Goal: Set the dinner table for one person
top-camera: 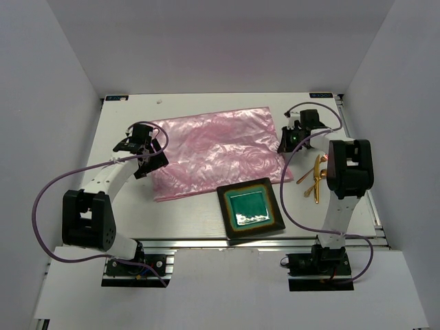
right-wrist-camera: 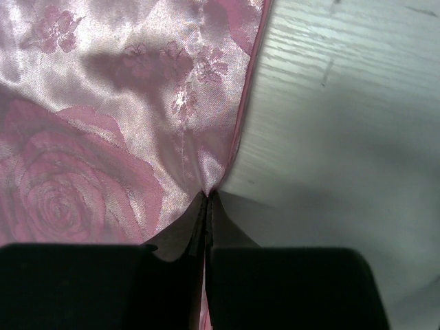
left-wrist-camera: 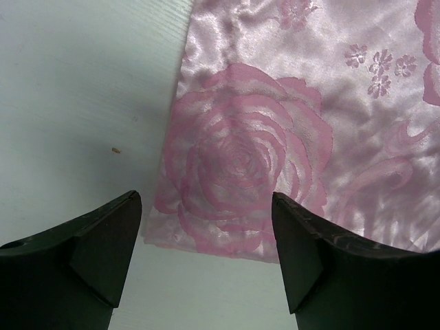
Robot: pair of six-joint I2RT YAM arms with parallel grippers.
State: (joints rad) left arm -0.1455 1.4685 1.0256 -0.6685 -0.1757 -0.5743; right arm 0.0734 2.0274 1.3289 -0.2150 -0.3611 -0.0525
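The placemat [top-camera: 213, 148] lies askew on the dinner table [top-camera: 185, 216] — it looks like limp, slippery satin, best taken by its edges. The right gripper [right-wrist-camera: 207, 198] is clamped on one hem; the left gripper [left-wrist-camera: 206, 227] hangs spread wide over the opposite corner.

The large white rectangular desk [top-camera: 192, 216] lies bare and open along the far edge, the left side and the near left. A shiny pink rose-patterned placemat [top-camera: 213, 148] covers the middle. A square green-glazed, dark-rimmed plate [top-camera: 251, 210] blocks the near centre. Gold metal cutlery [top-camera: 314, 180] fills the gap between it and the right arm [top-camera: 347, 168].
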